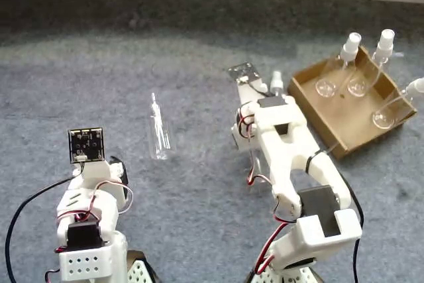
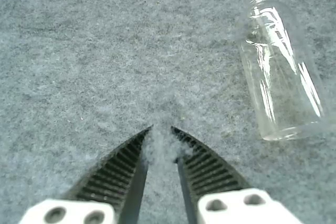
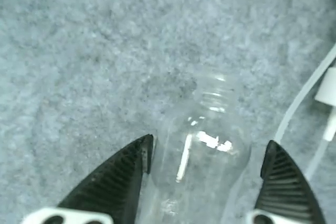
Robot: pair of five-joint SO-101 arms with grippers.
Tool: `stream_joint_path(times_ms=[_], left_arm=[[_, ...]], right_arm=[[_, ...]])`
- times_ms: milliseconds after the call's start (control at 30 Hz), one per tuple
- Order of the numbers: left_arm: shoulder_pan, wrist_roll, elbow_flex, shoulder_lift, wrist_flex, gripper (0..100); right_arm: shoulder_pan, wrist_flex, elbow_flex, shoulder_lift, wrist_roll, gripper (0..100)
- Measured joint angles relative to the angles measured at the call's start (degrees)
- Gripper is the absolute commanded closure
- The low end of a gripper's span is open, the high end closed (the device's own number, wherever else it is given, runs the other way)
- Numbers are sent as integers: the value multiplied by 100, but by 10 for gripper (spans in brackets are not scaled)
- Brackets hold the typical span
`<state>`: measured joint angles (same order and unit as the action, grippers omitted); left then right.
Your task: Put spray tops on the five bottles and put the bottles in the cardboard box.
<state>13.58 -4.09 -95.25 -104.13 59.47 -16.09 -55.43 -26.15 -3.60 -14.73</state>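
Closest in, your left claw (image 2: 161,129) is all but closed, with a sliver between its tips and nothing in its grip. It points down at the carpet (image 2: 79,51), and a capless bottle (image 2: 281,77) lies on its side just beside it, neck pointing away. Your right claw (image 3: 210,140) is spread wide. A second bare bottle (image 3: 210,106) lies between its jaws, with carpet showing between it and one jaw. Whether the other jaw touches it, you cannot tell. Count five bottles in all, two on the carpet and three in the box (image 1: 341,122). Count four spray tops, three fitted and one loose. The loose top (image 3: 326,93) lies just beside the right claw's bottle with its thin tube trailing along the carpet. From above it shows between your right arm and the box. The box sits open at the right side of the table, well apart from the left arm. Inside it, the first capped bottle (image 1: 336,67) and the second (image 1: 370,64) stand side by side. Their bases rest on the box floor and their white tops lean out over the far rim. The third capped bottle (image 1: 397,104) is nearer the right wall, tilted the same way with its top past the rim.
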Motion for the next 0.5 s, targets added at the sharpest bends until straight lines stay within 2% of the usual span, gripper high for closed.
stream_joint_path(times_ms=[167,500], left_arm=[[0,0,0,0,0,989],[0,0,0,0,0,989]], right_arm=[[0,-527,0,0,-149,699],[-105,-615,193,0,-149,700]])
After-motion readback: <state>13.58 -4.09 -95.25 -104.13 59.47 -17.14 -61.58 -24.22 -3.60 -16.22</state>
